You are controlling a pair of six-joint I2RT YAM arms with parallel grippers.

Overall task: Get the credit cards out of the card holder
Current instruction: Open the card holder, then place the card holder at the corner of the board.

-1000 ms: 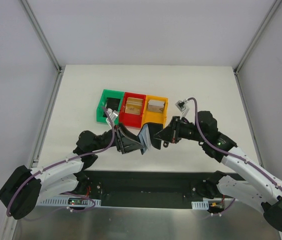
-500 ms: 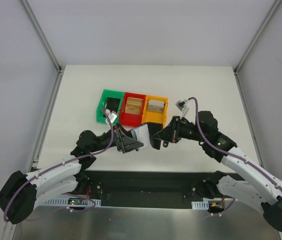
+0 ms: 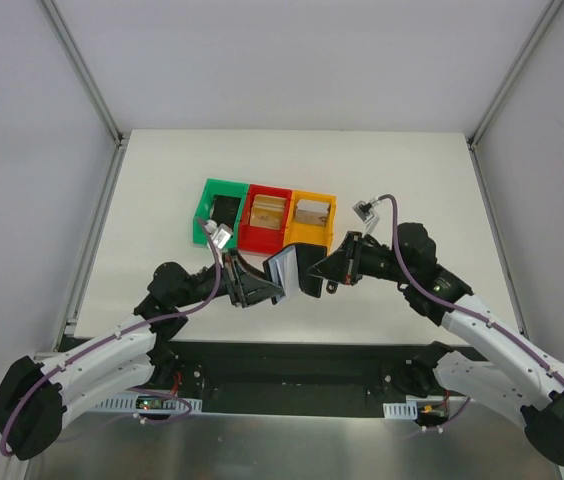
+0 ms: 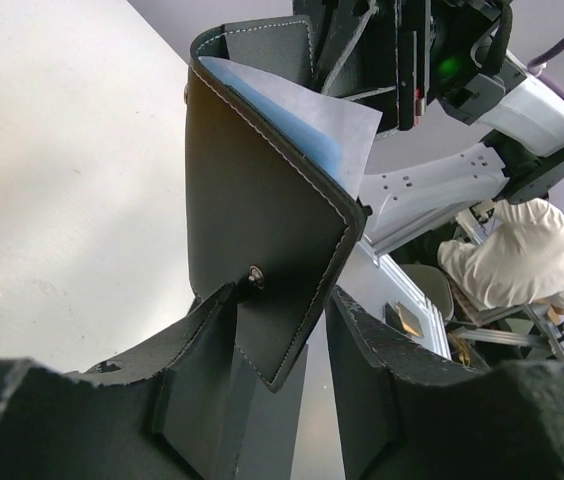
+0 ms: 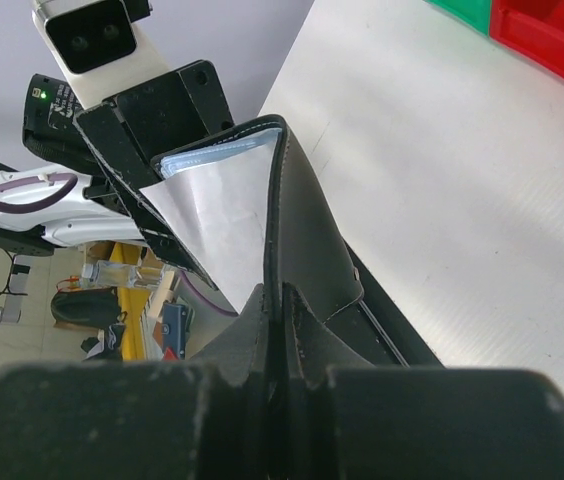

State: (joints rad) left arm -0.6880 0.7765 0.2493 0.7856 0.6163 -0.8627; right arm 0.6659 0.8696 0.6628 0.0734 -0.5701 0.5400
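Observation:
The card holder [image 3: 287, 268] is a black wallet held up above the table between both grippers, its pale grey-blue inner panel [image 4: 302, 120] showing. My right gripper [image 3: 312, 275] [image 5: 274, 292] is shut on the edge of one black flap [image 5: 307, 230]. My left gripper [image 3: 264, 288] [image 4: 282, 300] straddles the other flap [image 4: 262, 210], the one with the snap. Its left finger lies against the leather, and a gap remains at the right finger. Tan credit cards lie in the red bin [image 3: 267, 210] and the orange bin [image 3: 312, 212]. No card shows in the wallet.
Green [image 3: 205, 205], red [image 3: 264, 238] and orange [image 3: 310, 240] bins stand in a row just behind the wallet. A dark object lies in the green bin. The white table has metal frame posts at its back corners.
The left jaws have narrowed round the wallet's flap. The wallet has turned up so that its pale panel shows more. The right gripper has kept its grip and place.

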